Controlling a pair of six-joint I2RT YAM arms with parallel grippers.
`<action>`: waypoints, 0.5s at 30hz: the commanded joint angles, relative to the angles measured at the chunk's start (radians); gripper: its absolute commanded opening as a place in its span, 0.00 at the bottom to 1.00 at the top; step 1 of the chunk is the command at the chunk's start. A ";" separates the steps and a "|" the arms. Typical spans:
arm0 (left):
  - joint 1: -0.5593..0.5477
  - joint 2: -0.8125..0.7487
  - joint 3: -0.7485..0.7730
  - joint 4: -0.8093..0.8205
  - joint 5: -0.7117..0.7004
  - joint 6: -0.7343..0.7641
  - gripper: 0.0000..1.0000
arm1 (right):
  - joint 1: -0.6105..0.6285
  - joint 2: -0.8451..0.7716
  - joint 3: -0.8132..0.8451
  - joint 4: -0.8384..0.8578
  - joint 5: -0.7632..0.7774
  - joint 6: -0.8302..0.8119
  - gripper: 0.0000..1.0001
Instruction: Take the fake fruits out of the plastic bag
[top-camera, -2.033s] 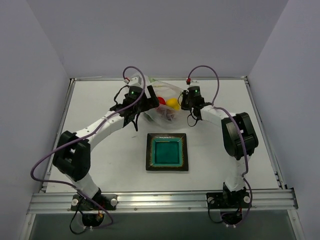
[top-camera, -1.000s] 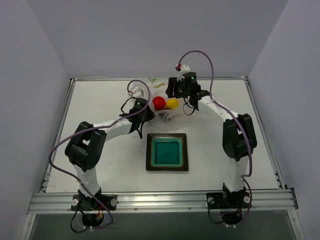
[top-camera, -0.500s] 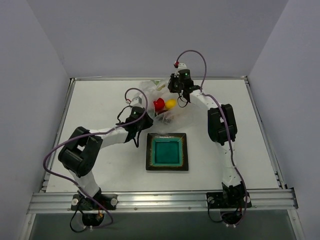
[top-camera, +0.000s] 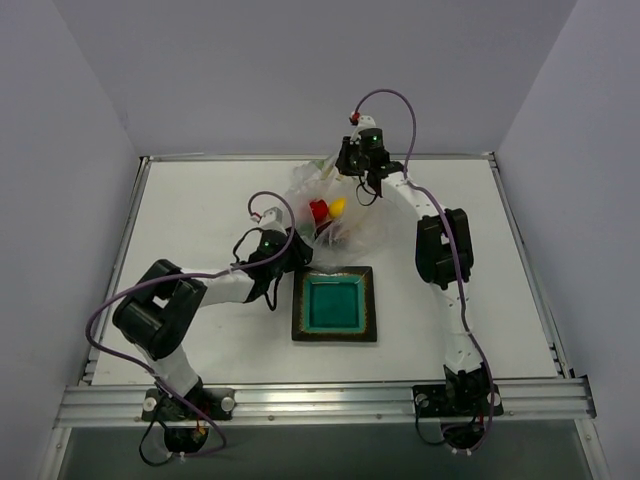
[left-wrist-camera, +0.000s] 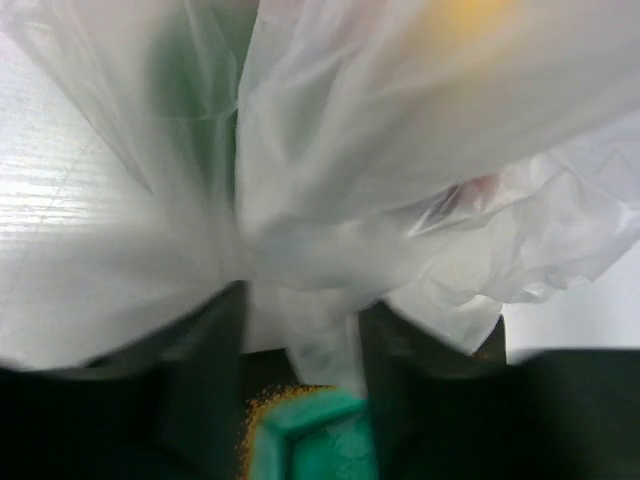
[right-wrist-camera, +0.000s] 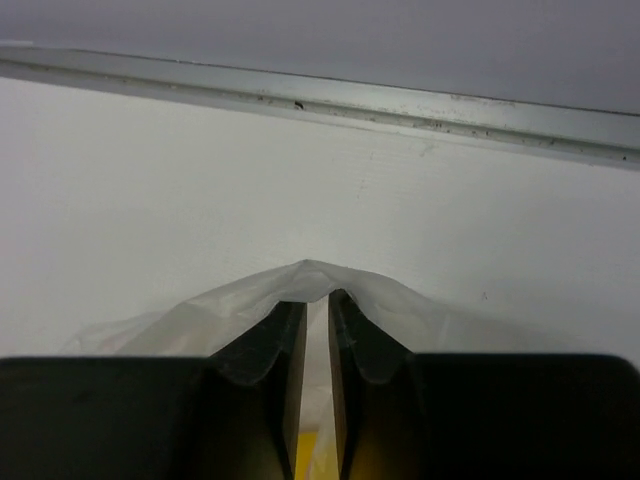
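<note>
The plastic bag (top-camera: 345, 215) lies stretched behind the teal plate (top-camera: 298, 305). Through it I see the bright red fruit (top-camera: 318, 210) and the yellow fruit (top-camera: 338, 206); a dark shape lies lower in the bag. My right gripper (top-camera: 350, 172) is shut on the bag's far edge, raised; in the right wrist view its fingers (right-wrist-camera: 317, 300) pinch the film (right-wrist-camera: 200, 320), with yellow (right-wrist-camera: 310, 462) showing below. My left gripper (top-camera: 300, 247) is partly open at the bag's near edge by the plate's back-left corner. In the left wrist view the bag (left-wrist-camera: 330, 180) fills the frame, loose between the parted fingers (left-wrist-camera: 300, 310); a green tint (left-wrist-camera: 190, 80) shows through.
The plate's teal corner (left-wrist-camera: 310, 440) shows just beneath the left gripper. The table's back rail (right-wrist-camera: 320, 100) runs close behind the right gripper. White table (top-camera: 200, 200) extends on both sides of the bag and plate.
The right gripper has moved back and up with the bag's far edge. The left gripper has drawn the near edge toward the plate. The bag is between them and the fruits shifted slightly.
</note>
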 joint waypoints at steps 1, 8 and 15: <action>-0.007 -0.111 0.013 0.029 -0.017 0.041 0.53 | 0.008 -0.081 0.057 -0.120 0.017 -0.063 0.13; -0.019 -0.307 0.086 -0.212 -0.156 0.147 0.76 | 0.026 -0.284 -0.147 -0.153 -0.021 -0.054 0.55; -0.036 -0.356 0.246 -0.503 -0.273 0.225 0.77 | 0.083 -0.367 -0.243 -0.151 0.060 -0.073 0.68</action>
